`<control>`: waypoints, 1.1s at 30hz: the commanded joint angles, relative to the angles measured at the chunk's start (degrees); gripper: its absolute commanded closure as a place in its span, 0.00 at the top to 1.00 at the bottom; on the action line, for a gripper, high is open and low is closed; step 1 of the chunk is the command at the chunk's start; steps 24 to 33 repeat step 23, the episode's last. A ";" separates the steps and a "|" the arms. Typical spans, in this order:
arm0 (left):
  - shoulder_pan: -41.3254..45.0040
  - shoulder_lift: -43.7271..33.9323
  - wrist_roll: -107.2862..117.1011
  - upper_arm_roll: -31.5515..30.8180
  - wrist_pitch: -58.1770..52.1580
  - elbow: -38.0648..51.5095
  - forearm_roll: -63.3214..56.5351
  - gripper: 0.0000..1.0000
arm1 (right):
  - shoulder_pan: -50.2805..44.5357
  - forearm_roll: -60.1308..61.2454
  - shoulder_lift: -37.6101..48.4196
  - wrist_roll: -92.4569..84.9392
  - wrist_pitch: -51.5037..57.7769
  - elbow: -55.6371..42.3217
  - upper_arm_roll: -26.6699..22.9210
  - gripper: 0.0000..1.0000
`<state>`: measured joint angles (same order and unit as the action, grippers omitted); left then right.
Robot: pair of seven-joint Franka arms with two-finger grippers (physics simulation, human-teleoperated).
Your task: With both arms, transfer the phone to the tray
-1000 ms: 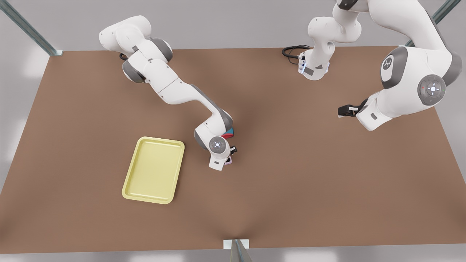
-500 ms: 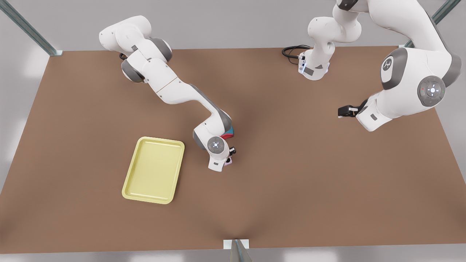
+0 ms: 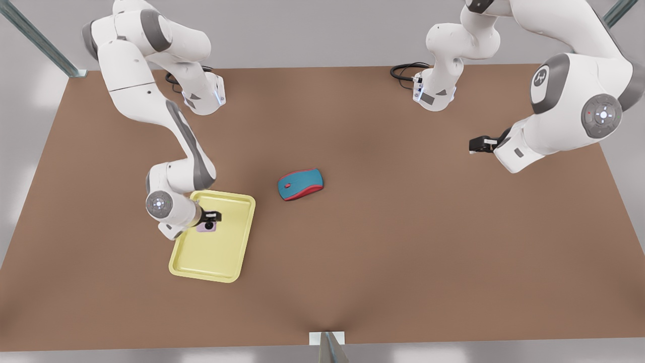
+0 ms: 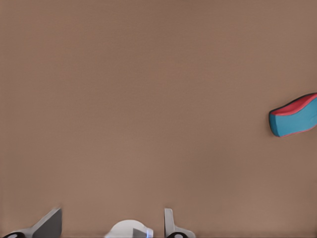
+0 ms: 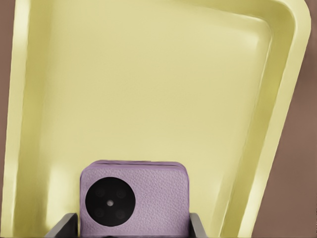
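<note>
Lower the phone [image 3: 206, 227], pinched by the right end effector [image 3: 210, 218] over the tray [image 3: 211, 262] at its 11 o'clock corner, flat before releasing; left end effector [image 3: 476, 145] idle, grip unclear.

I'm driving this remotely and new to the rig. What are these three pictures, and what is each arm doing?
You have two white robot arms on a brown table. The front view looks down on the whole scene. The other two pictures come from cameras on the arms' wrists.

The right gripper is at the front view's left, over the yellow tray, shut on the lilac phone; its wrist view shows the phone between its fingers with the tray below.

The left gripper waits above the table at the front view's right; its wrist camera sees bare table and the teal-and-red mouse, which lies beside the tray.
</note>
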<state>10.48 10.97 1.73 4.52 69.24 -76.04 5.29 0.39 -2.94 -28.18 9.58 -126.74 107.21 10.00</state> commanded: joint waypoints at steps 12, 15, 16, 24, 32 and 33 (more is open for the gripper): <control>0.15 0.36 0.20 0.05 -1.03 1.68 -2.12 1.00 | 3.48 -0.75 18.34 -2.64 43.68 -22.91 -1.38 1.00; 0.15 0.36 0.20 -0.04 -1.12 1.68 -2.21 1.00 | 4.71 -0.48 15.17 -4.04 44.39 -28.72 -2.17 1.00; 0.15 0.36 0.20 -0.04 -1.21 1.68 -2.21 1.00 | 5.06 -0.48 17.89 -3.86 43.77 -24.86 -2.18 1.00; 0.15 0.36 0.20 -0.04 -1.30 1.68 -2.30 1.00 | 4.27 0.22 22.29 -11.07 37.88 -17.38 -1.91 1.00; 0.15 0.36 0.20 -0.04 -1.30 1.68 -2.30 1.00 | 4.27 0.22 22.29 -11.07 37.88 -17.38 -1.91 1.00; 0.15 0.36 0.20 -0.04 -1.30 1.68 -2.30 1.00 | 4.27 0.22 22.29 -11.07 37.88 -17.38 -1.91 1.00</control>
